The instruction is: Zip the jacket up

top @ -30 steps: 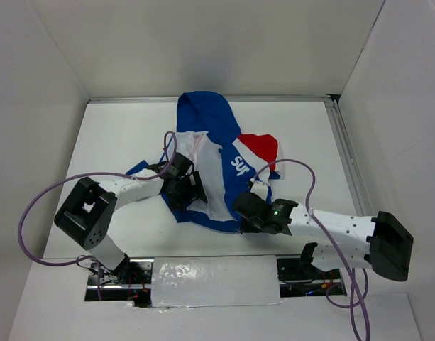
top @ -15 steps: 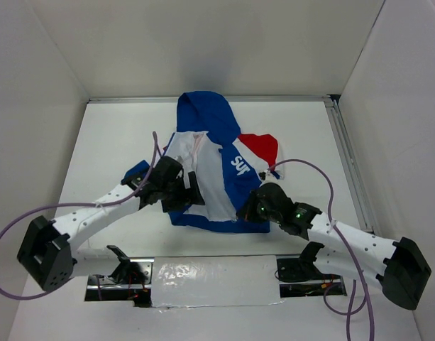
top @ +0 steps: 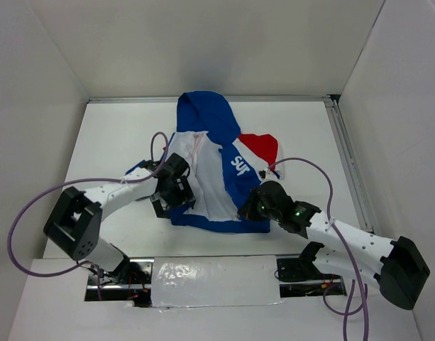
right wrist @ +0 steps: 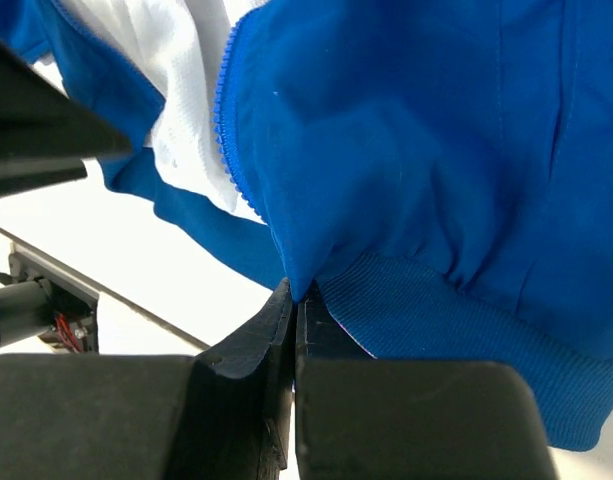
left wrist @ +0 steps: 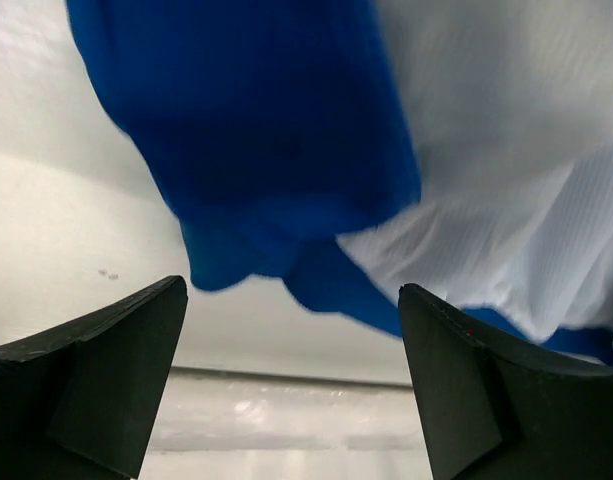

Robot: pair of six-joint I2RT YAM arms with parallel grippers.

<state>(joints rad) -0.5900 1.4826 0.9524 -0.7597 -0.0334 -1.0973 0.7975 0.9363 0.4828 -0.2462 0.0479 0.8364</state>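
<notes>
The blue jacket lies open on the white table, hood toward the back, white lining showing, a red and white panel at the right. My right gripper is shut on the jacket's lower right front corner, where the ribbed hem meets the blue zipper teeth. My left gripper is open over the jacket's lower left edge; in the left wrist view the blue fabric and white lining lie beyond its spread fingers, with nothing between them.
White walls close in the table on three sides. A metal rail runs along the right edge. A taped strip and the arm bases sit at the near edge. Purple cables loop from both arms.
My left arm has drawn back, its elbow folding toward the left, with the gripper still at the jacket's lower left edge. My right gripper stays at the lower right hem.
</notes>
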